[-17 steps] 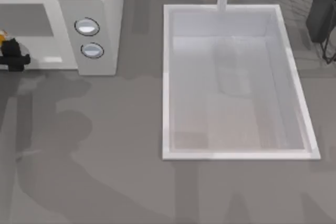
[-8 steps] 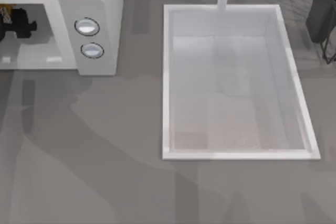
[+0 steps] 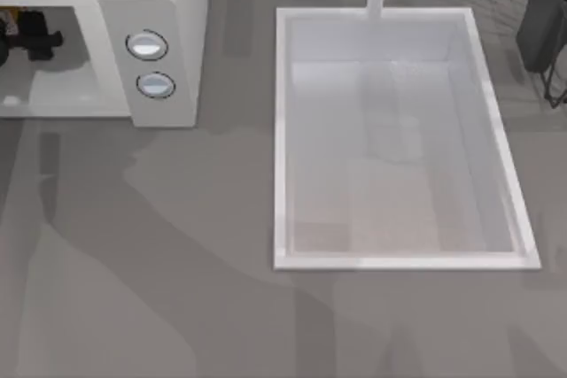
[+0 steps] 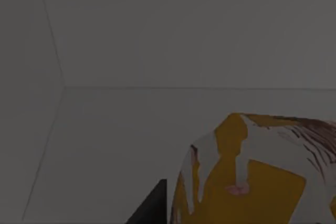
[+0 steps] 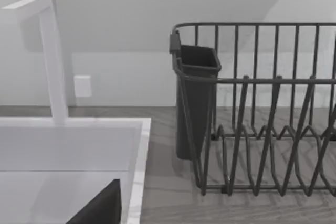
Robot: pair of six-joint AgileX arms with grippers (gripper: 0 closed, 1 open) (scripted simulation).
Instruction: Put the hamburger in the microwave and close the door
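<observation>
The large white-grey boxy microwave (image 3: 151, 6) sits at the table's far left, cavity open, beside the white rectangular sink basin (image 3: 282, 148) and, further right, a dark wire dish rack (image 5: 262, 108). The black left gripper (image 3: 31, 42) reaches inside the cavity, barely shifted since half a second ago. Just ahead of it sits the small whitish, yellow-patched hamburger (image 4: 252, 171); whether the fingers grasp it cannot be told.

The left pincer (image 3: 31, 40) is matt black and blocky, with stubby square-edged parts. In the right wrist view, a dark, flat, angular black piece of the right pincer (image 5: 100, 209) shows.
</observation>
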